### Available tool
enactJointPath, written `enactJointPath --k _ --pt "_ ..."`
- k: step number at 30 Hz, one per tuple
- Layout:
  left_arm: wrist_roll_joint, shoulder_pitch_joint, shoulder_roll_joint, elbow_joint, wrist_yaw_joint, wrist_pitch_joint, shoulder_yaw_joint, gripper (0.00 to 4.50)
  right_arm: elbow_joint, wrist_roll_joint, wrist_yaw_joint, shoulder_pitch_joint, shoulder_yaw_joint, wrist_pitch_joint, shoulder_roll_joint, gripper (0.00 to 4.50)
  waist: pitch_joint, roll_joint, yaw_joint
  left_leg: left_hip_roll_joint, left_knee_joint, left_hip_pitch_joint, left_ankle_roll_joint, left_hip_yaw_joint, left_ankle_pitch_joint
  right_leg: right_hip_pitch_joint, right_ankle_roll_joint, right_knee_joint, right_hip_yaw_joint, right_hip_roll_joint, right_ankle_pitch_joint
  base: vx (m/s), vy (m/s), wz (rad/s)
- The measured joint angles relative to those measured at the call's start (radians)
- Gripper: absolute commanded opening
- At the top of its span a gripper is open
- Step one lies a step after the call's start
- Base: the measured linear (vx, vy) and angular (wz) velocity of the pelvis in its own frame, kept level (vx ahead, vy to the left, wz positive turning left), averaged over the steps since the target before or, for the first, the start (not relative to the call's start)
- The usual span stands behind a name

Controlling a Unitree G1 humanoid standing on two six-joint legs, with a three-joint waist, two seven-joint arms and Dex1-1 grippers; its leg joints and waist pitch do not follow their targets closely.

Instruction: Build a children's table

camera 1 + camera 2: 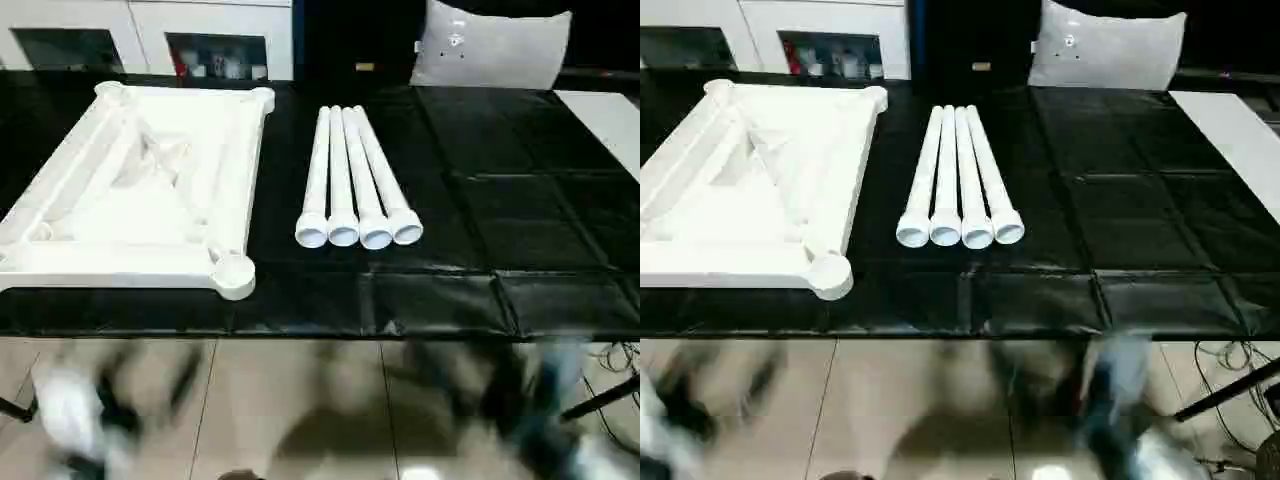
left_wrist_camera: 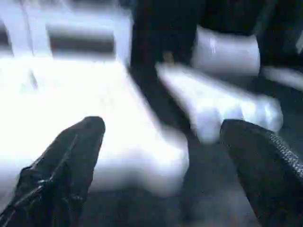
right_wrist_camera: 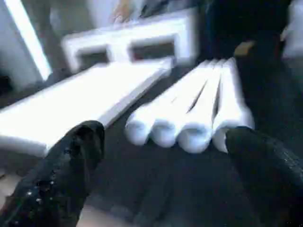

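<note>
The white tabletop [image 1: 140, 190] lies underside up on the left of the black-covered work surface, with round sockets at its corners. Several long white tubular legs [image 1: 355, 180] lie side by side to its right, open ends toward me. Both arms show as blurs below the table's front edge, left [image 1: 90, 410] and right [image 1: 540, 400]. My left gripper [image 2: 163, 156] is open, fingers wide apart, with the tabletop corner ahead of it. My right gripper [image 3: 165, 161] is open too, facing the leg ends [image 3: 184, 135], nothing between its fingers.
A grey cushion [image 1: 495, 45] leans at the back right. White cabinets [image 1: 150, 35] stand behind the work surface. Tiled floor [image 1: 300, 400] lies below the front edge, and cables [image 1: 615, 360] show at the lower right.
</note>
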State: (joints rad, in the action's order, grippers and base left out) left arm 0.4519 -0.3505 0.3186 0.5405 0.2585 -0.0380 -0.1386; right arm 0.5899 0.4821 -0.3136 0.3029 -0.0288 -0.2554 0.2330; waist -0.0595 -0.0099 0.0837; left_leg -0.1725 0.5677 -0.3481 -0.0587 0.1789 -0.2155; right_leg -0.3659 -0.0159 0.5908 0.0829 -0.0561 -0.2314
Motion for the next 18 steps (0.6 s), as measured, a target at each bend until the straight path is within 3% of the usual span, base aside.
enactJointPath --k 3,6,10,12,14,18 --pt "-0.075 0.125 -0.043 0.064 -0.105 -0.135 0.015 4.41 -0.027 -0.051 0.091 -0.084 -0.002 -0.049 -0.035 4.5 -0.002 -0.005 -0.004 0.001 0.003 0.001 -0.001 0.0 0.001 -0.001 0.002 0.006 -0.003 0.0 -0.001 0.0 0.0 0.0" --pt "-0.16 0.163 -0.08 0.065 -0.156 -0.224 0.077 4.41 -0.07 -0.114 0.155 -0.137 0.032 -0.108 -0.03 4.5 -0.005 -0.01 -0.02 0.0 0.008 -0.001 -0.001 0.0 0.0 -0.002 -0.002 0.009 -0.004 0.0 0.003 0.0 0.0 0.0" --pt "-0.187 0.191 -0.073 0.043 -0.191 -0.278 0.106 4.41 -0.074 -0.128 0.182 -0.141 0.034 -0.156 -0.007 4.5 -0.008 -0.001 -0.031 0.001 0.011 -0.002 0.0 0.0 0.0 -0.002 -0.001 0.01 -0.006 0.0 0.004 0.0 0.0 0.0" --pt "-0.184 0.235 -0.045 0.013 -0.207 -0.308 0.114 4.41 -0.074 -0.136 0.184 -0.158 0.034 -0.166 0.003 4.5 -0.011 0.024 -0.034 0.0 0.016 -0.002 0.001 -0.001 -0.001 -0.002 -0.002 0.01 -0.005 0.001 0.006 0.0 0.0 0.0" --pt "-0.178 0.253 -0.023 0.003 -0.206 -0.316 0.112 4.41 -0.073 -0.163 0.187 -0.162 0.036 -0.166 0.006 4.5 -0.01 0.042 -0.039 0.001 0.018 -0.003 0.002 0.0 -0.001 -0.002 -0.001 0.01 -0.007 0.0 0.007 0.0 0.0 0.0" --pt "-0.193 0.319 -0.035 -0.03 -0.19 -0.377 0.116 4.41 -0.076 -0.196 0.192 -0.19 0.035 -0.166 0.004 4.5 -0.006 0.065 -0.042 0.001 0.022 -0.003 0.003 -0.001 -0.001 -0.001 -0.001 0.013 -0.008 0.0 0.007 0.0 0.0 0.0"
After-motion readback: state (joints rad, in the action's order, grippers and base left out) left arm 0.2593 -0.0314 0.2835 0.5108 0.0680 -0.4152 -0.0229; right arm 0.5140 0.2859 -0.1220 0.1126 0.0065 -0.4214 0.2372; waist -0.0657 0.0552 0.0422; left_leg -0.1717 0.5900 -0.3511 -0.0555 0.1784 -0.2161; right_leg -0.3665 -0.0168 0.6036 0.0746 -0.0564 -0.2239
